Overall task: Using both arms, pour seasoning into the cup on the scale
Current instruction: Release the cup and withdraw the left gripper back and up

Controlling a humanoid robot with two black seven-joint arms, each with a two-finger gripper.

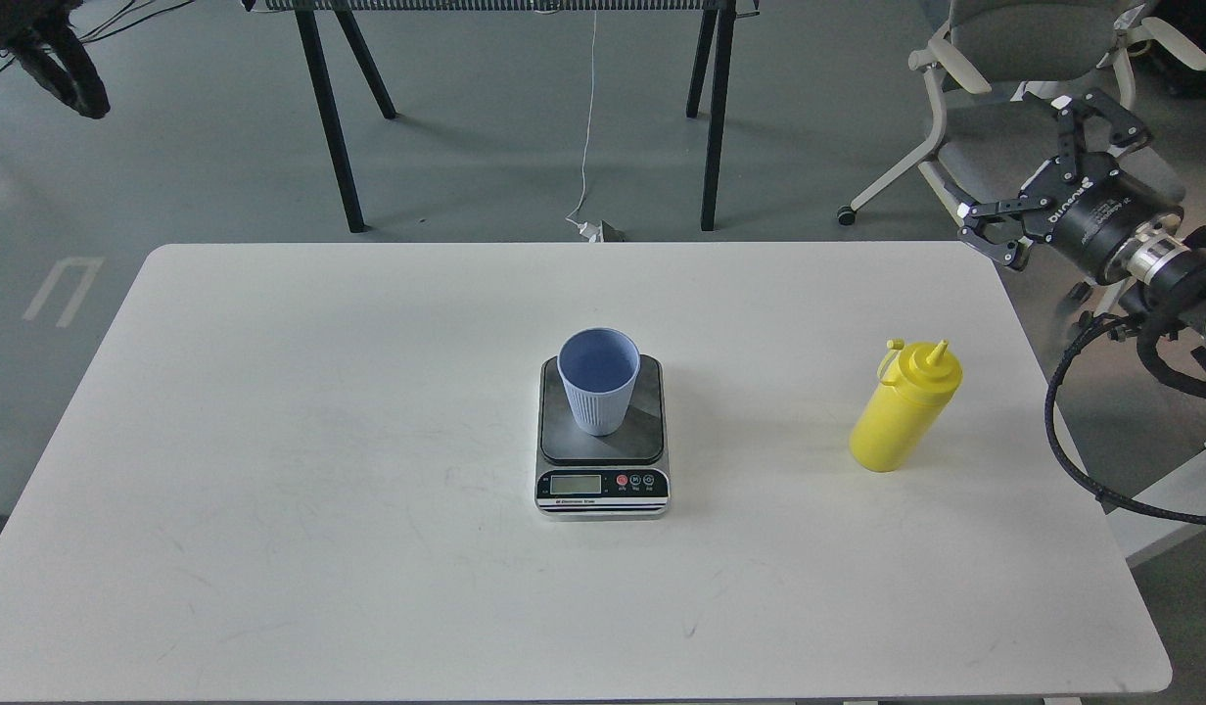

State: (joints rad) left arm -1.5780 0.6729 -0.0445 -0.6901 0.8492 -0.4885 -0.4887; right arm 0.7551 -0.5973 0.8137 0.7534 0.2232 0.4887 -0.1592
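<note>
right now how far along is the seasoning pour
Done: the cup already stands upright on the scale. In hand: nothing; the right gripper is open, off the table's far right corner, away from the yellow seasoning bottle, which stands untouched. The left gripper is not in view. Left: grasping the bottle, bringing it over and pouring.

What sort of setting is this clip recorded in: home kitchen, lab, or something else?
Most likely a robotics lab or office workspace, not a kitchen: a bare white table on a grey floor, an office chair behind it, and only a scale, cup and yellow bottle laid out.
</note>
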